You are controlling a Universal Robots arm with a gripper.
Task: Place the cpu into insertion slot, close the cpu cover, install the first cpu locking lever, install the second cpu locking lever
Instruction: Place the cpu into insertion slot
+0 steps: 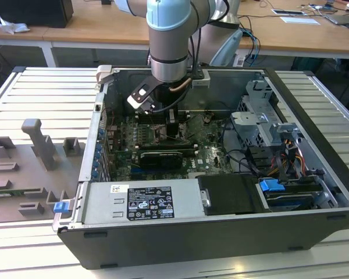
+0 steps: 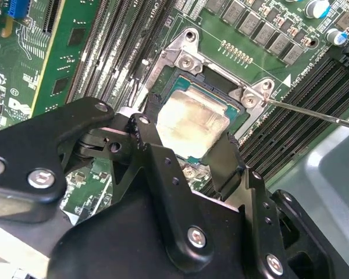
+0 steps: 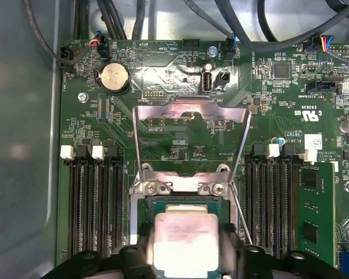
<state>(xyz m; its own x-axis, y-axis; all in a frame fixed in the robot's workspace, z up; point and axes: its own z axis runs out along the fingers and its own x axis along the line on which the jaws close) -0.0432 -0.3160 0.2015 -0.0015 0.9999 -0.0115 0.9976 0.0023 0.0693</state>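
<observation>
Your claw [image 2: 183, 136] was clamped on the cpu [image 2: 192, 125], fingers [image 2: 144, 125] against two opposite edges, and the cpu lay in or just over the insertion slot [image 2: 183, 58]; which, you couldn't tell. You'd have wanted it level and square to the slot, I judge, set down without force. The first wrist view showed the cpu cover [image 3: 189, 109] swung open beyond the slot; the exterior view put the arm [image 1: 170, 52] at eleven o'clock from the middle of the case [image 1: 163, 250].

Robotics lab, open computer case [image 1: 221, 247] on slatted metal table [image 1: 35, 93], wooden desks [image 1: 104, 26] behind
</observation>
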